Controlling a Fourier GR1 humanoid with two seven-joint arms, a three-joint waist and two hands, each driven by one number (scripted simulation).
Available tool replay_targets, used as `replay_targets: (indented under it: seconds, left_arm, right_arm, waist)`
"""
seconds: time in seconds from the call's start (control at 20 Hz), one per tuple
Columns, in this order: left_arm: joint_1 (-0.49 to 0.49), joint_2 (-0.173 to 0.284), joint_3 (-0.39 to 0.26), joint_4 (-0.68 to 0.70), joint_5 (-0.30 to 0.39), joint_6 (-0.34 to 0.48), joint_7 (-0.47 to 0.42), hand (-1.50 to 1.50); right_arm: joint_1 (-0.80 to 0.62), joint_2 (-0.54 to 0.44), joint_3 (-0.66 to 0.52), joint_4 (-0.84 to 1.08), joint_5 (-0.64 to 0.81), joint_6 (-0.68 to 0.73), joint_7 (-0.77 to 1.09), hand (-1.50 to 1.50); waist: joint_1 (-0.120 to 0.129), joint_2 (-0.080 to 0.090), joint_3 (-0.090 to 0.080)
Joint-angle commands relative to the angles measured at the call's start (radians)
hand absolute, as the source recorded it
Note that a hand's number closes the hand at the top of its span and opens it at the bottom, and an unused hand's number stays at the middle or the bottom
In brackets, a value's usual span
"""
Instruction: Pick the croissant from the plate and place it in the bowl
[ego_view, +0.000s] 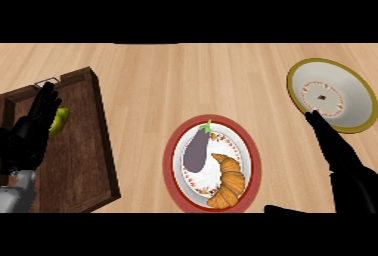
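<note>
Wooden counter (162, 80) carries tray (81, 165), plate (179, 195), bowl (354, 100).

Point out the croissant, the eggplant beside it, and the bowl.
croissant (229, 181), head view, on the middle of its golden body.
eggplant (196, 151), head view, on its purple flesh.
bowl (353, 100), head view, on its white inner wall.

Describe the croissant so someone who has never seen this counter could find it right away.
Start at the red-rimmed plate near the middle of the wooden counter. Two foods lie on it: the croissant is on the plate's lower right part, beside a purple eggplant. It is the golden-brown, ridged, curved pastry, not the smooth dark vegetable.
</note>
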Motion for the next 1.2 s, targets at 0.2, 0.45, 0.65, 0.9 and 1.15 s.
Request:
replay_targets:
  seconds: [0.2, 0.45, 0.65, 0.9, 1.15]
  left_arm:
    - [-0.033, -0.032, -0.017, -0.006, -0.013, -0.001, 0.004, 0.0]
    - [-0.038, 0.008, 0.002, 0.001, -0.012, -0.032, 0.029, 0.0]
    - [-0.035, -0.032, -0.014, 0.025, -0.027, -0.025, -0.012, 0.0]
    - [-0.117, -0.055, -0.009, 0.068, -0.031, -0.01, 0.031, 0.0]
    - [-0.032, -0.04, 0.003, 0.019, -0.032, -0.023, -0.001, 0.0]
  right_arm:
    - [-0.128, 0.011, 0.002, 0.13, -0.224, 0.276, 0.179, -1.5]
    - [-0.201, 0.034, 0.006, 0.205, -0.368, 0.359, 0.251, -1.5]
    - [-0.263, 0.063, -0.002, 0.311, -0.499, 0.413, 0.242, -1.5]
    - [-0.302, 0.085, 0.031, 0.436, -0.613, 0.464, 0.232, -1.5]
    - [-0.332, 0.117, 0.095, 0.481, -0.674, 0.469, 0.316, -1.5]
  waist:
    - [0.033, 0.013, -0.001]
    - [0.039, 0.008, -0.001]
    - [0.034, 0.009, 0.0]
    - [0.016, 0.012, 0.001]
    - [0.029, 0.002, 0.001]
